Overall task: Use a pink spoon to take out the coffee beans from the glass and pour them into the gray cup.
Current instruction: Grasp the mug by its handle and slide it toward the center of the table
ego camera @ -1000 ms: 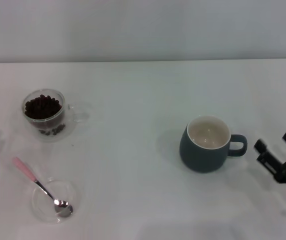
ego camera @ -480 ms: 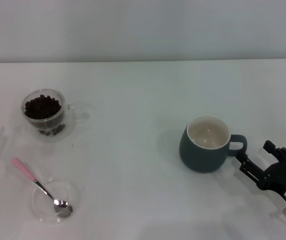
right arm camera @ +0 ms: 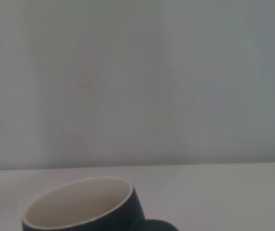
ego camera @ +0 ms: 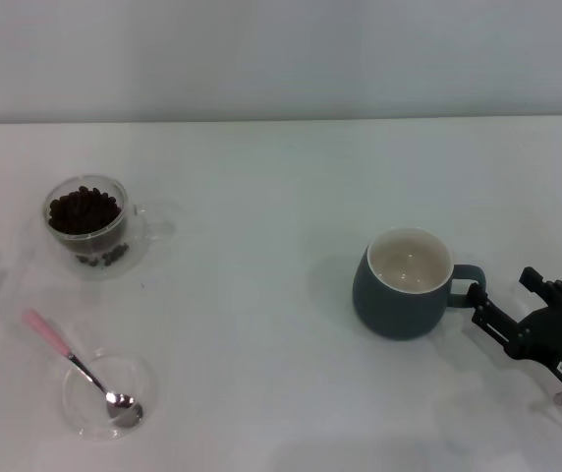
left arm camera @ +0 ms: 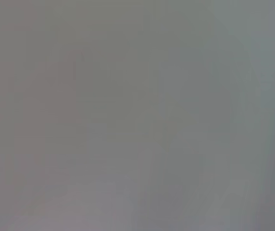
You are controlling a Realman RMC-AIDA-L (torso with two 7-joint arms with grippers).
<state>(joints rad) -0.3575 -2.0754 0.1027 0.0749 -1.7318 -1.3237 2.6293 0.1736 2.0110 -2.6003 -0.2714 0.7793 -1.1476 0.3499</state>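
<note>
1. Since a second ago, my right gripper (ego camera: 510, 303) has swung in from the right edge of the head view to sit at the lower right, just beside the loop handle of the gray cup (ego camera: 405, 285); over the last half second it barely shifted.
2. Its two fingers are spread apart and hold nothing. One fingertip sits at the lower right of the cup's handle, the other farther right; I can't tell whether either touches the handle.
3. My left gripper is nowhere in the head view, and its wrist camera shows only a blank grey field, so its state is unknown to me.
4. For the task's things: the glass (ego camera: 90, 228) stands at the left of the frame, filled with the coffee beans (ego camera: 84, 209). Below it, at the lower left, the pink spoon (ego camera: 77, 365) lies with its metal bowl in a clear saucer (ego camera: 139, 379) and its pink handle end pointing up-left beyond the rim.
5. No scooping has begun, as I read it: the cup's cream inside looks empty in both the head view and the right wrist view (right arm camera: 82, 208).
6. The risk I see is nudging. If I close on the handle off-centre or push forward, the cup could slide or turn on the smooth white table (ego camera: 281, 197).
7. A second risk: the spoon is slim and low, so a careless pick could tip the saucer.
</note>
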